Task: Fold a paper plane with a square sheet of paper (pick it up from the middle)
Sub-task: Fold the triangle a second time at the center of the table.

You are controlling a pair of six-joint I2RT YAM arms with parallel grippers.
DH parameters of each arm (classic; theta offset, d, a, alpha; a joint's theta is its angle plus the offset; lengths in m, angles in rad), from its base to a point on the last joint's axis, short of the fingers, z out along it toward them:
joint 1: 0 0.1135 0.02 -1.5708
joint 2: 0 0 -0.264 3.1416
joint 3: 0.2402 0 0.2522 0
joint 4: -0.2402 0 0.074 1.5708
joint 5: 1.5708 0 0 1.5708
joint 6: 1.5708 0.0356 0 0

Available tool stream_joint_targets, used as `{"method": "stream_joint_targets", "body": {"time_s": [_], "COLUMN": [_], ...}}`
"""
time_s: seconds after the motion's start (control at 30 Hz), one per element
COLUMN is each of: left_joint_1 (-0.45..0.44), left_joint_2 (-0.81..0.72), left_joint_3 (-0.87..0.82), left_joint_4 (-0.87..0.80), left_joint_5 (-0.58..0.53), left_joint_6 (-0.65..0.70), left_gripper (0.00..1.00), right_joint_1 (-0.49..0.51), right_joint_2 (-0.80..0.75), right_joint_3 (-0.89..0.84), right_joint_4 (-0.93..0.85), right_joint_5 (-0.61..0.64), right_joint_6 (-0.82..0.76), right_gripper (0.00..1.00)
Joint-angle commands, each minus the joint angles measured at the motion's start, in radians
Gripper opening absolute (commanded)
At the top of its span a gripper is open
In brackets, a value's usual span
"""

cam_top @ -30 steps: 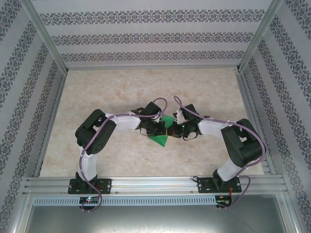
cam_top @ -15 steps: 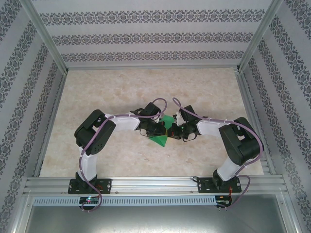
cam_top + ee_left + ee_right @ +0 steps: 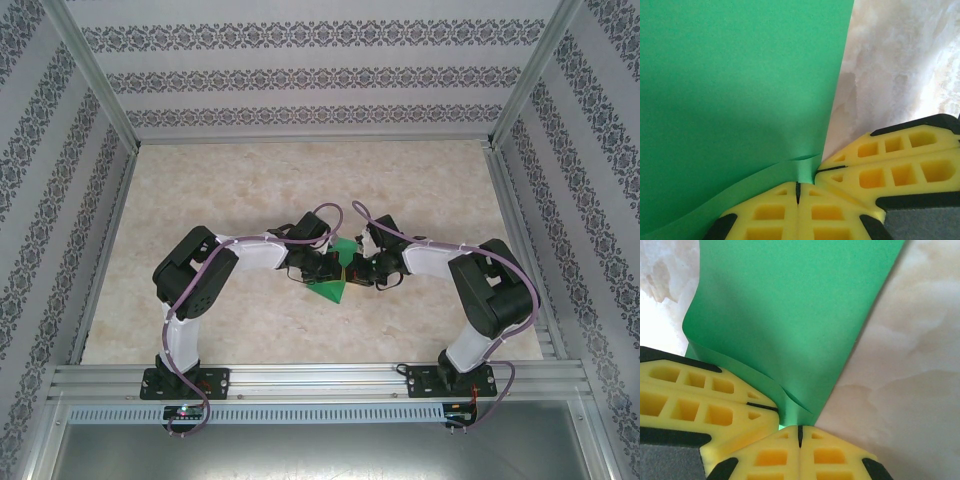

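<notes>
The square sheet of paper (image 3: pixel 333 289) sits at the middle of the frame in the top view, turned like a diamond with one green corner pointing toward the bottom edge and a smaller patch of green showing above the spot where the two arms meet. I see the left gripper (image 3: pixel 338 270) coming in from the left and the right gripper (image 3: pixel 353 270) from the right, tip to tip over the sheet's centre, on the pale marbled table (image 3: pixel 250 190). In the left wrist view my own yellow jaws at the bottom edge are pressed together with a sliver of green caught in the seam; the paper fills the upper left of that frame, and a narrow strip of it curls along the lower left. The other gripper's jaws lie just to the right, touching mine and likewise pinched on the sheet's edge. The right wrist view mirrors this: jaws closed on the green at the bottom centre, with the paper running up toward the top of the frame and creased slightly just above the pinch. The sheet does not lie flat but is partly raised near the jaws.
</notes>
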Motion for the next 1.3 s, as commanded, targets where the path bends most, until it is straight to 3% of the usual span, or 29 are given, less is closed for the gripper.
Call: {"method": "stream_joint_targets", "body": {"time_s": [0.0,0.67,1.27], "left_joint_1": [0.0,0.058,0.067], "left_joint_2": [-0.048,-0.015,0.079], "left_joint_3": [0.018,0.123,0.15], "left_joint_4": [-0.017,-0.269,-0.286], "left_joint_5": [0.024,-0.06,-0.042], "left_joint_6": [-0.001,0.172,0.209], "left_gripper": [0.05,0.06,0.05], "right_joint_1": [0.009,0.026,0.036], "right_joint_2": [0.038,0.052,0.039], "right_joint_3": [0.007,0.023,0.039], "right_joint_4": [-0.076,-0.096,-0.099], "right_joint_5": [0.092,0.111,0.104], "right_joint_6": [-0.04,-0.059,-0.061], "right_gripper": [0.01,0.01,0.01]}}
